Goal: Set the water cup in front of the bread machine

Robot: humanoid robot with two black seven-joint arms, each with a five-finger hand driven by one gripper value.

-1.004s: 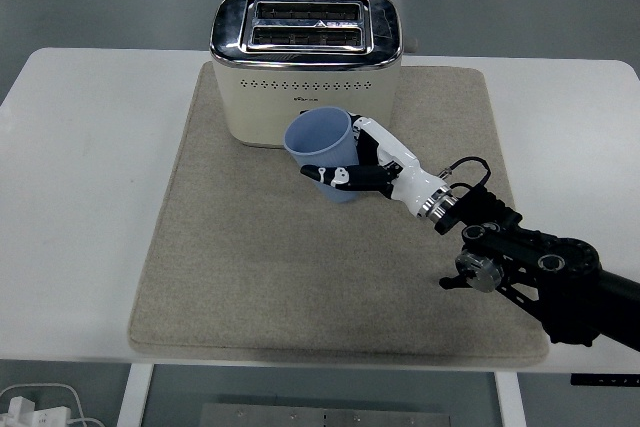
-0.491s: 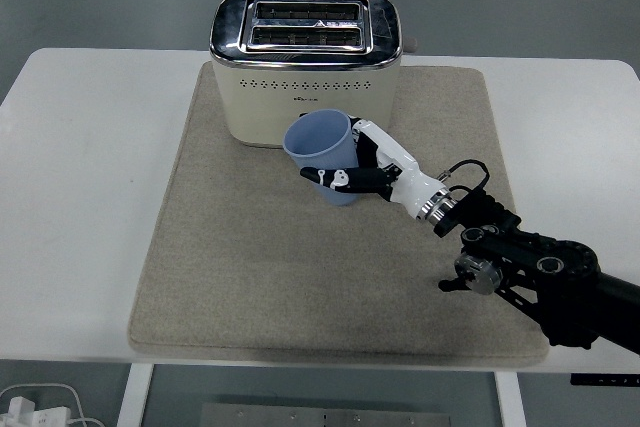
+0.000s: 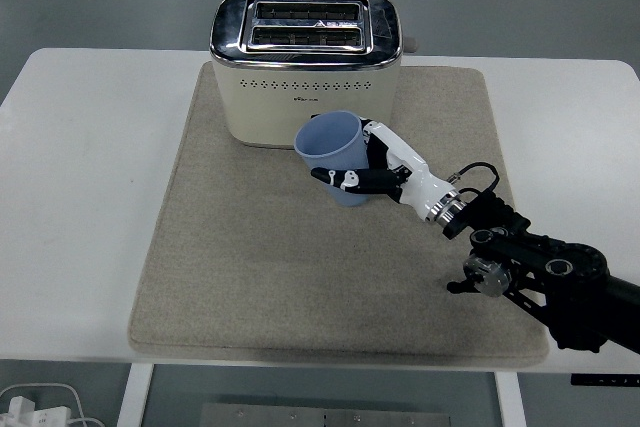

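right hand [image 3: 385, 169] | fingers wrapped around blue cup [image 3: 333, 150] | before toaster [image 3: 305, 62]

Right arm and hand, look only.
White-shelled right hand [image 3: 385, 169] with black finger joints and small silver screws on the thumb side; polished metal ring at the wrist [image 3: 447, 210]. Thin black cable [image 3: 478, 169] looping above the wrist into the forearm. Black forearm [image 3: 545, 272], blocky matte housings, round silver-centred joint cap [image 3: 487, 275] on the near side, further circular fasteners along the link.
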